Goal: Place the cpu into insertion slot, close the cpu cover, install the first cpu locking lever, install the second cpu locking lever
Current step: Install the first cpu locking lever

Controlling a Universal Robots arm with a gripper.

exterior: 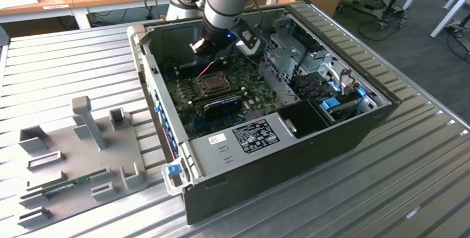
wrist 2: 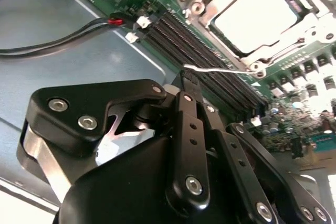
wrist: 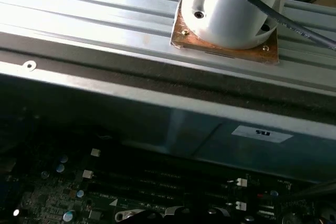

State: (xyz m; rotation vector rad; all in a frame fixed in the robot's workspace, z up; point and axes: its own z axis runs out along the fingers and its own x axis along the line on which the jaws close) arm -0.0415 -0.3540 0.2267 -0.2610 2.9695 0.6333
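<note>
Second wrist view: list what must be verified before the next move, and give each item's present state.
1. cpu seated in the insertion slot: ok.
2. cpu cover down around the chip: ok, it looks flat.
3. Thin locking lever latched: not ok, it juts out over the memory slots.
4. Other lever latched: cannot tell.
5. gripper close to the thin lever's free end: ok.
6. Black-red cables apart from the gripper: ok.
</note>
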